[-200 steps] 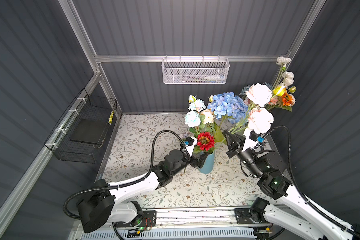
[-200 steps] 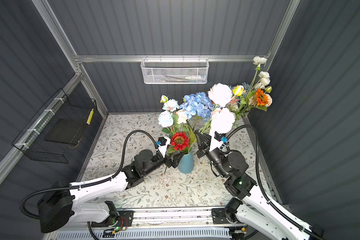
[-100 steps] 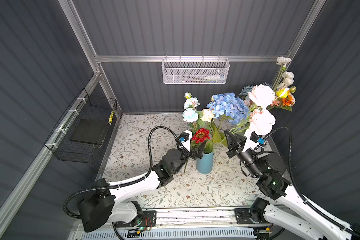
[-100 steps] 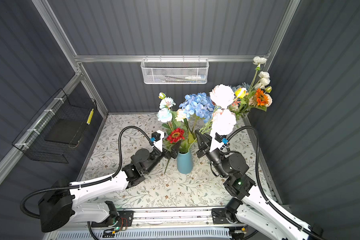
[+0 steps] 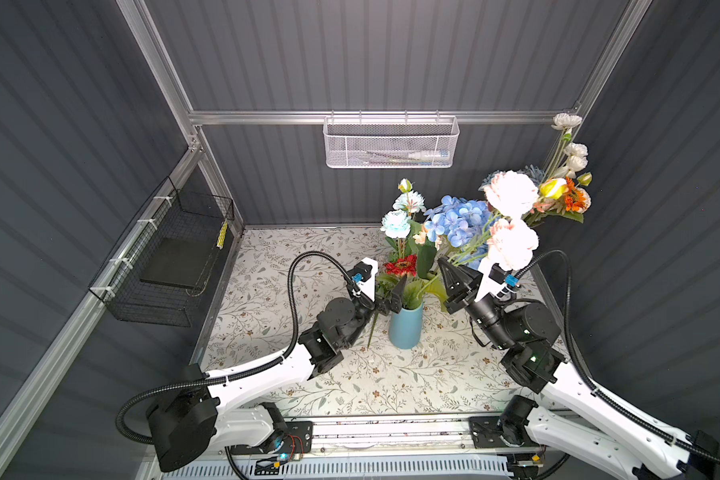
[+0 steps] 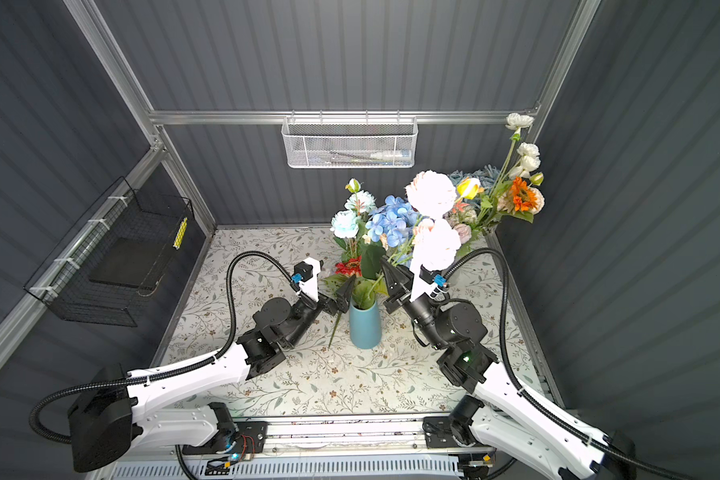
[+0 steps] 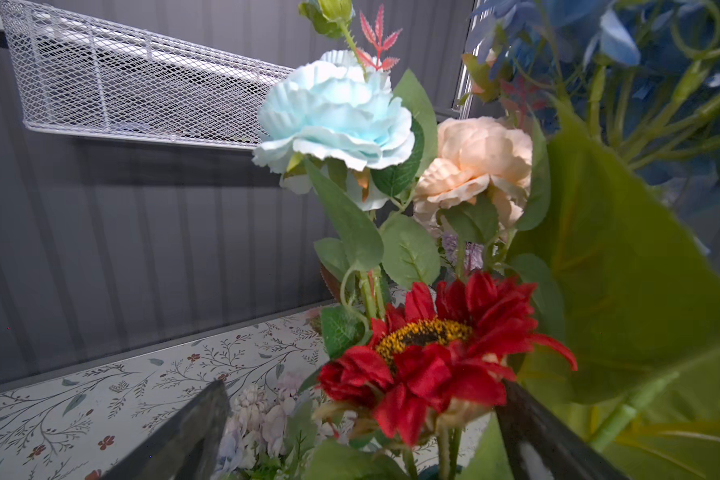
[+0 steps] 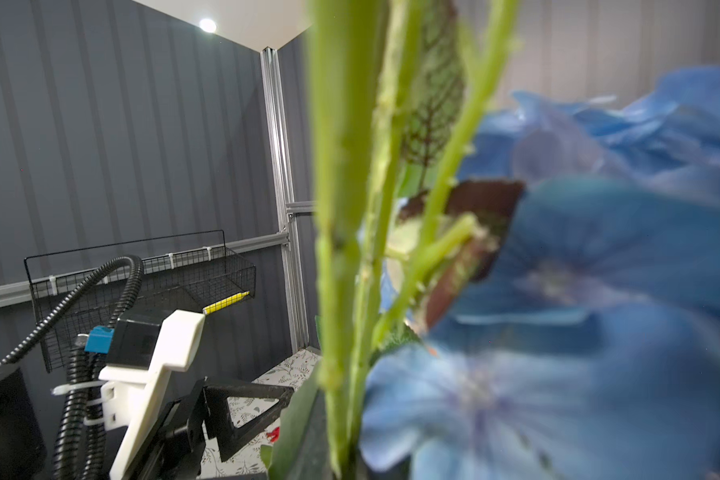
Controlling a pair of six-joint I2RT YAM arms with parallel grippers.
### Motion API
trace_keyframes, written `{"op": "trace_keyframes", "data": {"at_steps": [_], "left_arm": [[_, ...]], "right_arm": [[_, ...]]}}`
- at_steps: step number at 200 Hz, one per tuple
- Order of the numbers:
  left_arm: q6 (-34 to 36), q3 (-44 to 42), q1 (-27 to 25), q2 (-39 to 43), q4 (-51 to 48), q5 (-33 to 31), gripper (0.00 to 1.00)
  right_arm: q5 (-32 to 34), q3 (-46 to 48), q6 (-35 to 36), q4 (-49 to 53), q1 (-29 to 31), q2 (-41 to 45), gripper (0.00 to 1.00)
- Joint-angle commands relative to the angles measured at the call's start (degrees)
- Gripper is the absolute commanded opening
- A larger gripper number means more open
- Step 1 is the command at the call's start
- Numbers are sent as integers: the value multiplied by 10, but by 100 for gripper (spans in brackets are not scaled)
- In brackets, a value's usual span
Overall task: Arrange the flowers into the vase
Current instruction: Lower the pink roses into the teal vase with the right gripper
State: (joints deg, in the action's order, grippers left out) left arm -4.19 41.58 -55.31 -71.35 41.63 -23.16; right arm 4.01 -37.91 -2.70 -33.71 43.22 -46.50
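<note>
Flower-print tabletop point(image 5: 267, 286) bears a vase point(image 5: 405, 330); left jaws spread about a red bloom point(image 7: 429, 357), right jaws pinching flower stems point(image 8: 336, 249).

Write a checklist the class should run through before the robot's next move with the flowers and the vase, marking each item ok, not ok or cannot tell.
1. The vase stands upright: ok.
2. The left pincer is open, jaws either side of the red flower: ok.
3. The right pincer is shut on the green stems: ok.
4. Held stems' lower ends line up with the vase mouth: cannot tell, hidden from view.
5. Every placed stem is inside the vase: not ok, a loose stem seems to hang outside, beside it.
</note>
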Motion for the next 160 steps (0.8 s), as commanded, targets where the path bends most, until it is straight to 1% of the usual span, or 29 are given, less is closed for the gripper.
{"op": "trace_keyframes", "data": {"at_steps": [1,39,71,110,139,160], "left_arm": [[15,21,-1,-2,3,-13,100],[17,20,0,2,-4,-15,100],[15,20,0,1,-9,-13,100],[8,18,0,-3,-11,-11,100],[4,18,0,-4,-14,-9,100],[4,19,0,-4,-15,-8,100]], "right_arm": [[-8,10,7,-33,2,-3,0],[11,36,17,-36,3,-1,0],[9,62,6,-33,8,-1,0],[20,83,45,-14,35,13,0],[26,96,57,15,46,17,4],[41,106,67,18,50,11,5]]}}
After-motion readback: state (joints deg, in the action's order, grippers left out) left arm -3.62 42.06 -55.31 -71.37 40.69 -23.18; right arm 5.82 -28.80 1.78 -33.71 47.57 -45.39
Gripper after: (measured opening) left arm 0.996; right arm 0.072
